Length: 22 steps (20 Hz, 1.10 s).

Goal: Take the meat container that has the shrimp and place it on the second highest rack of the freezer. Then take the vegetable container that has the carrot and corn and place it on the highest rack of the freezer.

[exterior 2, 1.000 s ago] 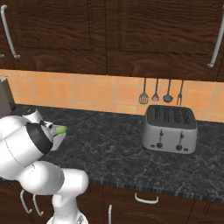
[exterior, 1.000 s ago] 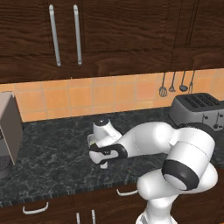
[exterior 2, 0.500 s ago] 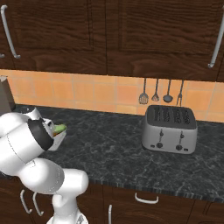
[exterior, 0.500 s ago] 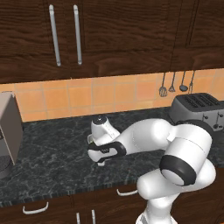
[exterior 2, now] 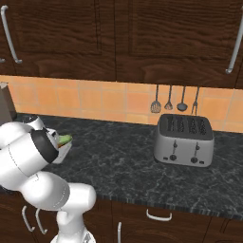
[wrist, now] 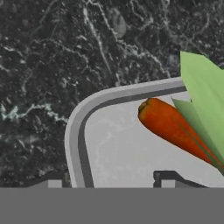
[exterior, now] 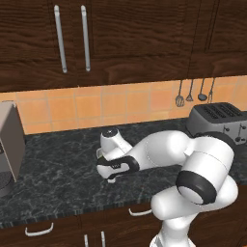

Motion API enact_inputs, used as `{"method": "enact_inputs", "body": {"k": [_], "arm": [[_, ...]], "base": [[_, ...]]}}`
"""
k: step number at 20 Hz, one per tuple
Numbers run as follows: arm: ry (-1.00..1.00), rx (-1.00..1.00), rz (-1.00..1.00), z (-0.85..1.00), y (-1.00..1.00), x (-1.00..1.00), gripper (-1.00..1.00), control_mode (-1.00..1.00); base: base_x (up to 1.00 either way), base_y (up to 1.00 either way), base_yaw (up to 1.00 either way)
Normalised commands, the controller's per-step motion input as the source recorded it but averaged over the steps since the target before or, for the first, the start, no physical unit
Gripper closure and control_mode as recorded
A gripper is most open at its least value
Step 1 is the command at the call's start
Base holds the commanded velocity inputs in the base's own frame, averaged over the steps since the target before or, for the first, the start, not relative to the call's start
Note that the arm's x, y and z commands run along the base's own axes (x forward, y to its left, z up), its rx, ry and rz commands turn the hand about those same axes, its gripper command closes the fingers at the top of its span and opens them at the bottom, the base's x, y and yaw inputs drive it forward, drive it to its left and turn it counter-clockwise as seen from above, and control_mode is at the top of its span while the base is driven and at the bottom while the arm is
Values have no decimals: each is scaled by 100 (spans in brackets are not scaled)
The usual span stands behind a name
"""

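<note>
Carrot (wrist: 175,127) tray's rim (wrist: 75,131) sits between our gripper's (wrist: 109,180) spread jaws (not yet pinching); we close squarely.

Open dark counter (exterior: 58,178) lies all around the grey tray (wrist: 113,144), whose raised rim and the carrot (wrist: 175,127) with green husk (wrist: 205,96) crowd one side, while the toaster (exterior 2: 184,140) stands well apart.
</note>
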Motion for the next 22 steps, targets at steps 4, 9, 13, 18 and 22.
{"method": "enact_inputs", "body": {"k": [4, 9, 13, 18, 22], "arm": [[0, 0, 0, 0, 0, 0, 100, -100], [0, 0, 0, 0, 0, 0, 100, -100], [0, 0, 0, -12, -1, -3, 100, -100], [-5, 0, 0, -48, -1, 0, 100, -100], [-6, 0, 0, -41, 0, 1, 100, -100]], "base": [[0, 0, 0], [0, 0, 0], [0, 0, 0], [0, 0, 0], [0, 0, 0]]}}
